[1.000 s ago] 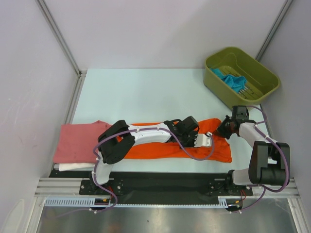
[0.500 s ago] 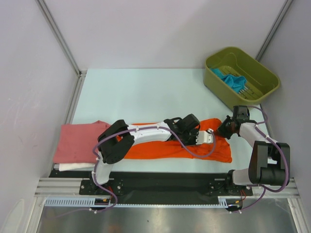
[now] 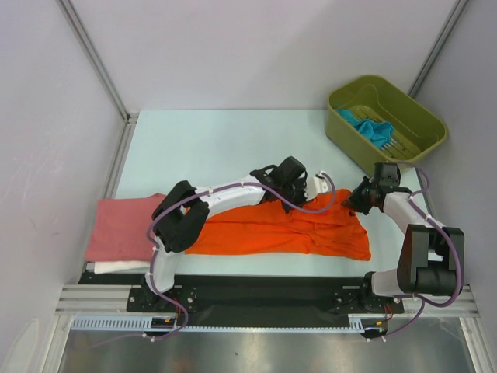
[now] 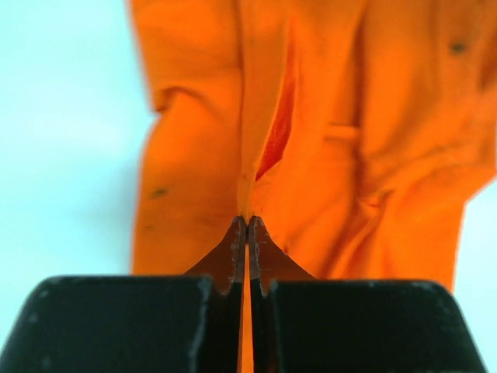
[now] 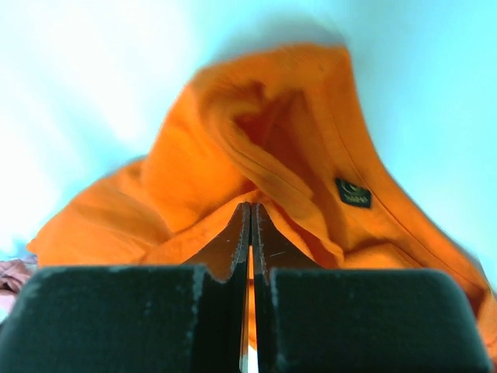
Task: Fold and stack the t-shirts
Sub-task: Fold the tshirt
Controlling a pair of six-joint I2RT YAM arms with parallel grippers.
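The bright orange t-shirt (image 3: pixel 287 230) lies along the table's near side, half unfolded. My left gripper (image 3: pixel 320 186) is shut on a fold of the orange t-shirt (image 4: pixel 326 140) and holds it lifted at the shirt's far edge. My right gripper (image 3: pixel 356 200) is shut on the orange t-shirt (image 5: pixel 256 148) at its right end, near the collar label. A folded pink t-shirt (image 3: pixel 124 225) lies at the left on top of a white t-shirt (image 3: pixel 116 266). A teal-blue t-shirt (image 3: pixel 371 128) lies crumpled in the green bin (image 3: pixel 419 116).
The green bin stands at the back right, close behind my right arm. Grey walls close in the left, back and right sides. A black rail (image 3: pixel 256 294) with the arm bases runs along the near edge.
My left gripper has moved away from me, toward the far side, pulling the orange fold with it. My right gripper has shifted slightly farther back, still shut on the shirt.
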